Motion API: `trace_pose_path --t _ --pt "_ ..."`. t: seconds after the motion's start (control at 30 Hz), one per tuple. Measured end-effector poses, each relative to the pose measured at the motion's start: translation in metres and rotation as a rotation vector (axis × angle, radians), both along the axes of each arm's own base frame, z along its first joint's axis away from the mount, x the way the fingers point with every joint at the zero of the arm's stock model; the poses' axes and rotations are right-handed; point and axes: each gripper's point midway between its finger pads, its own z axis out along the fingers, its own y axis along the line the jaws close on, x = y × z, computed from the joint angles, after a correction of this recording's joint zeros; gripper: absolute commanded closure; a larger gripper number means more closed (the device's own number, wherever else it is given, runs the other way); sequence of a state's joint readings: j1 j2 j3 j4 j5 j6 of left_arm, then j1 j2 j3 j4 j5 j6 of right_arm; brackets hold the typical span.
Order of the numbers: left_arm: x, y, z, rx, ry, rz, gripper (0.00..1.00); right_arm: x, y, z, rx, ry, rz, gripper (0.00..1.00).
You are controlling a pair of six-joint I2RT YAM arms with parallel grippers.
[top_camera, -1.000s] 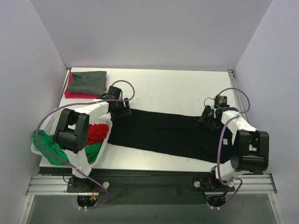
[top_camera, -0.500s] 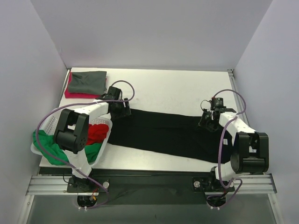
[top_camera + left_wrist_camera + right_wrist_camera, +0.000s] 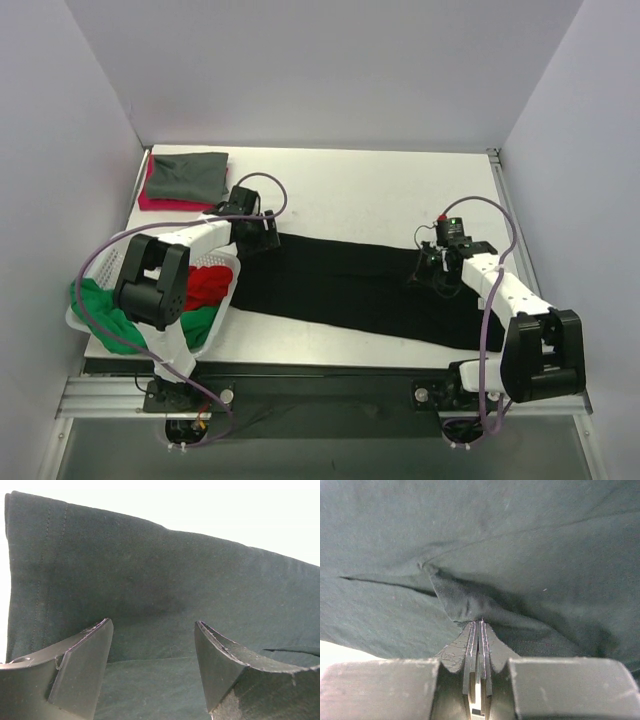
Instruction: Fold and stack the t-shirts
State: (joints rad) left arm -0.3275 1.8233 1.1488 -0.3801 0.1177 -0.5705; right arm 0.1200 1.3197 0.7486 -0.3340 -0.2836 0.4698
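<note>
My right hand (image 3: 479, 624), low, pinches a fold of the large black cloth t-shirt (image 3: 340, 285); left hand (image 3: 152, 627) released above its hem.

Robotics lab test cell, white table (image 3: 350, 190) was boxed in by plain pale walls (image 3: 320, 70), metal rail (image 3: 320, 396) carried two cabled robot arms (image 3: 160, 285).

Surface (image 3: 400, 190): carries everything.
Spread t-shirt (image 3: 340, 290): across the middle, left to right; its right end lies nearer the front.
Stack of t-shirts (image 3: 185, 178): far left corner, one on the other.
Basket (image 3: 232, 265): near left edge, just beside the spread t-shirt, with loose t-shirts (image 3: 205, 290) inside.
Left gripper (image 3: 265, 240): over the spread t-shirt's left end.
Right gripper (image 3: 428, 268): on its right part.
</note>
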Motion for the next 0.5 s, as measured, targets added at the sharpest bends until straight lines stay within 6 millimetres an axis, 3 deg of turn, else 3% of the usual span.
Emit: trace_pose_path --t 0.5 --pt "0.000 0.000 0.000 -0.010 -0.011 0.001 0.23 -0.021 0.022 -0.004 -0.063 0.053 -0.035 1.00"
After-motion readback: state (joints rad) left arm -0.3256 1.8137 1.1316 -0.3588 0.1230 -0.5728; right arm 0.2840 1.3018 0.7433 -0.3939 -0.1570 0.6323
